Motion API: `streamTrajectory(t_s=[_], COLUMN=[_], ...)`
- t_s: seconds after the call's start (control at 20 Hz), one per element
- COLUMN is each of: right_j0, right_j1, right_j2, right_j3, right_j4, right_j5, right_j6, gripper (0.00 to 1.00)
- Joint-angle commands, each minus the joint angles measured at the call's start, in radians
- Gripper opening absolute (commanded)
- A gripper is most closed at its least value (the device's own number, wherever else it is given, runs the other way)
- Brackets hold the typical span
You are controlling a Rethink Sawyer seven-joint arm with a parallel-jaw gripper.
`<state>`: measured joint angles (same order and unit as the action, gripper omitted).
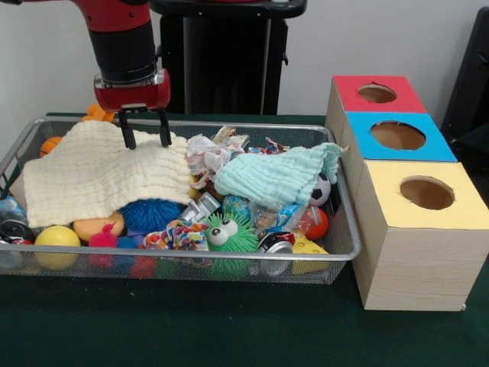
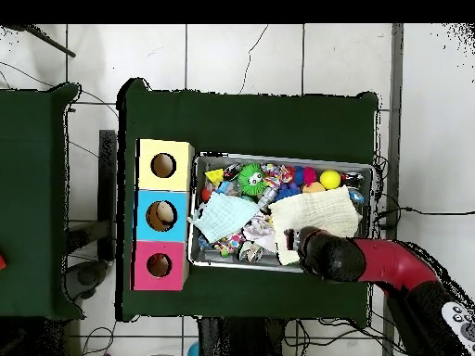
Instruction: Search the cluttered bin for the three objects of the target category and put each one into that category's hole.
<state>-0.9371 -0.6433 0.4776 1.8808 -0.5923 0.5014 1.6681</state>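
A: Two dark fingers hang apart from the claw [image 1: 144,128] in the front view, tips touching the cream cloth [image 1: 99,174] that lies beneath it in the bin [image 1: 229,254]. It looks released, gripping nothing yet.

B: So which step is this?

A: I judge it is the search: the cloth covers part of the toys, and it likely has to be pinched and pulled aside first. The next move calls for closing on a fold without snagging the mesh.

B: And the hole?

A: The red-surrounded hole [image 1: 377,93] is well off to the side of the claw, on the wooden box beyond the bin's far end, behind the blue hole [image 1: 398,135] and the yellow hole [image 1: 426,193]. A mint cloth [image 1: 275,177] lies between the claw and that box.

B: What about from overhead?

A: The arm [image 2: 390,262] reaches in over the bin's [image 2: 282,158] edge nearest the robot, and the claw [image 2: 299,243] sits at the cream cloth's [image 2: 315,211] border. Its fingers are too hidden there to judge. The red hole [image 2: 159,265] is well apart, past the mint cloth [image 2: 223,216], on the green worktop [image 2: 250,116].
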Motion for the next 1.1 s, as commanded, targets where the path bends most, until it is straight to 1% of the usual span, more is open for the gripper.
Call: streamTrajectory(t_s=[0.05,0.55,0.7,0.9,1.1], right_j0=[0.018,0.021,0.029,0.054,0.063], right_j1=[0.031,0.041,0.057,0.092,0.106], right_j2=[-0.034,-0.039,-0.050,-0.081,-0.093], right_j3=[-0.075,-0.079,-0.088,-0.114,-0.122], right_j4=[-0.041,-0.044,-0.055,-0.089,-0.089], right_j5=[-0.020,-0.030,-0.042,-0.080,-0.095], right_j6=[0.020,0.016,0.024,0.041,0.044], gripper=[1.00,1.00,1.00,1.00,1.00])
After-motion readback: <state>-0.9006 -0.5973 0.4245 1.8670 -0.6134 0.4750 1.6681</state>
